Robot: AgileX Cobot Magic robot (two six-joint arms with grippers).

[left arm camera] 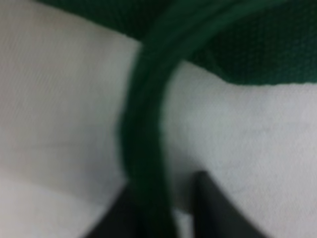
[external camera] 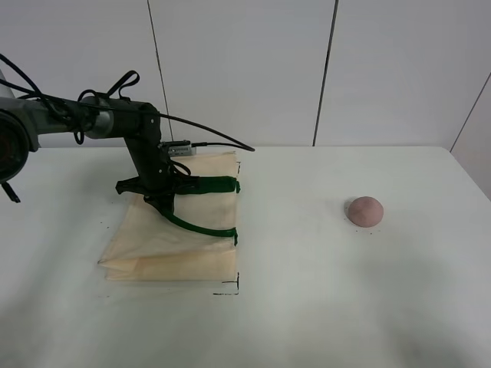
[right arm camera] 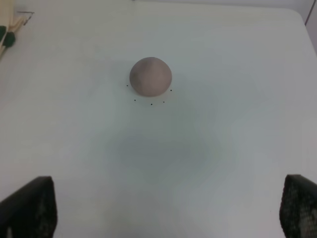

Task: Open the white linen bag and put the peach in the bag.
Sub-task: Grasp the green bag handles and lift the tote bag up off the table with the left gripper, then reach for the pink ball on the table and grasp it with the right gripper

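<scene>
L arm stretched fwd, L gripper [external camera: 163,201] pointing down w/ jaws nearly together; R gripper [right arm camera: 163,213] jaws spread wide.

A round, matte pinkish-brown peach [right arm camera: 150,76] sits on the white worktop [right arm camera: 237,49], tiny black dots [right arm camera: 151,104] along its edge; the right gripper's [right arm camera: 166,210] dark fingertips [right arm camera: 29,208] stand wide apart.

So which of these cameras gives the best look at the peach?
The right wrist view: the peach sits large, centred and unblocked on the table. The exterior high view shows it small, off to the right. The left wrist view shows none of it, only the white linen bag and its green strap.
</scene>
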